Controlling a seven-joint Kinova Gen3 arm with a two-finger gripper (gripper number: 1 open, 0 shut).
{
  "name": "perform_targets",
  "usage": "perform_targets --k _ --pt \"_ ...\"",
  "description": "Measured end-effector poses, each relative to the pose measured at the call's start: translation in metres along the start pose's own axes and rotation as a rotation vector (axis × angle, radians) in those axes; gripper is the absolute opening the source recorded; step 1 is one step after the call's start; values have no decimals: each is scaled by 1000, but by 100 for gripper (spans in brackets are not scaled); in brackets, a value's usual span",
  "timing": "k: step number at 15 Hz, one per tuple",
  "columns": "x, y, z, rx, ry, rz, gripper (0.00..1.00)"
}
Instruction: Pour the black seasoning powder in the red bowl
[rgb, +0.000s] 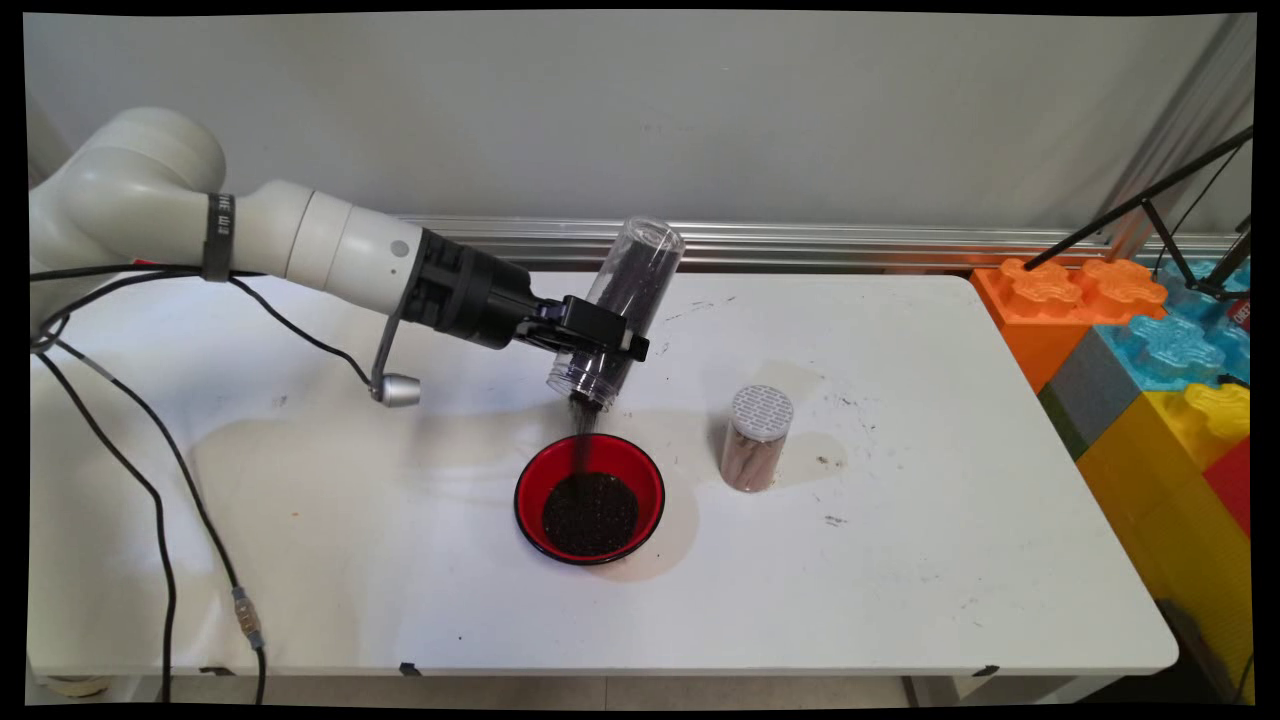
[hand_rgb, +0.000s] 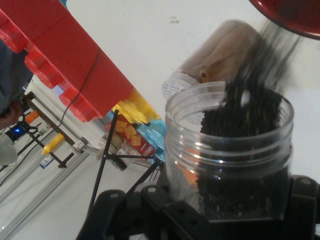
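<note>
Bowl (rgb: 589, 497), red inside and black on the rim, sits nearest the table's (rgb: 900, 600) front edge, roughly midway along it, with a dark heap of grains (rgb: 590, 514) filling its bottom. Just above the bowl, a thin dark stream falls from the mouth of a clear jar (rgb: 617, 312) that is tipped mouth-down and leaning, its closed end pointing up toward the back edge. The gripper (rgb: 598, 340) is clamped across the jar's lower half, its black fingers pressed on either side of the clear wall, with the arm reaching in from the left. In the hand view the jar (hand_rgb: 227, 155) shows its threaded open mouth with dark grains (hand_rgb: 245, 125) sliding out toward the bowl's red rim (hand_rgb: 295, 17) at the top corner. To the right of the bowl, apart from it and a little farther back, a second jar (rgb: 756, 438) stands upright with brownish contents and a white perforated lid. A small metal plug (rgb: 396, 390) dangles on a cable beneath the arm, left of the bowl. Beyond the table's right edge stand big toy blocks (rgb: 1160, 380) in orange, blue, yellow and red.
</note>
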Motion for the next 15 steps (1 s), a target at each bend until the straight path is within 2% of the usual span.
perform_targets --k 15 --pt "-9 -2 -9 4 -4 -2 0"
